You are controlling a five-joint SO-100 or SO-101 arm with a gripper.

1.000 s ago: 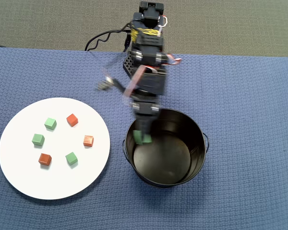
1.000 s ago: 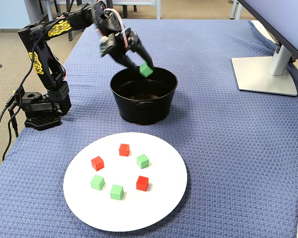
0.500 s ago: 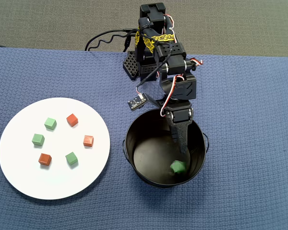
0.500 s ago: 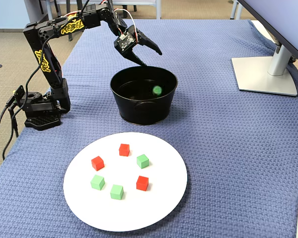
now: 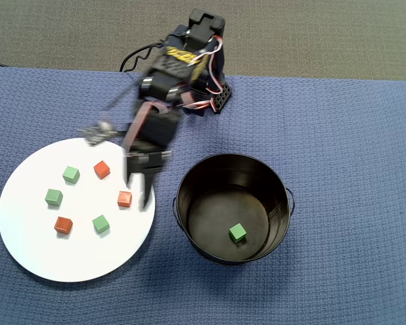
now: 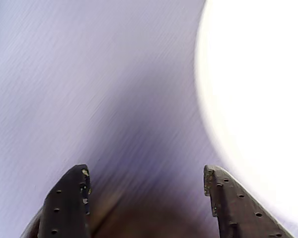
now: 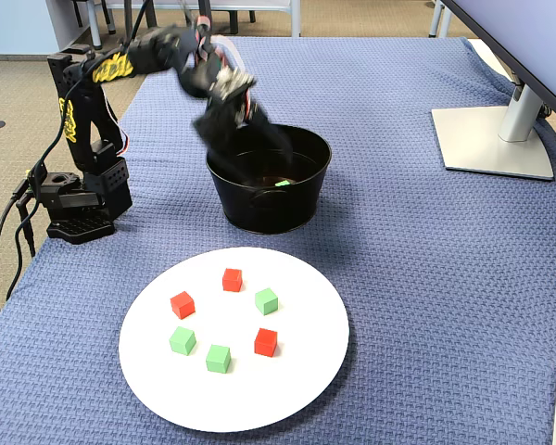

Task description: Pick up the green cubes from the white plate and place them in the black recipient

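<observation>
We see the gripper (image 6: 145,178) with its jaws apart and empty, blurred, above the blue cloth between the white plate (image 5: 34,237) and the black recipient (image 5: 189,183). One green cube (image 5: 237,233) lies in the recipient; three green cubes (image 5: 71,175) sit on the plate among red ones (image 5: 102,169)

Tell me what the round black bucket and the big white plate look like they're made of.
The round black bucket looks like glossy painted metal: its rim catches highlights and a thin wire handle hangs at the side. The big white plate is smooth, plain and flat; ceramic, plastic or paper, the views cannot settle which.
</observation>
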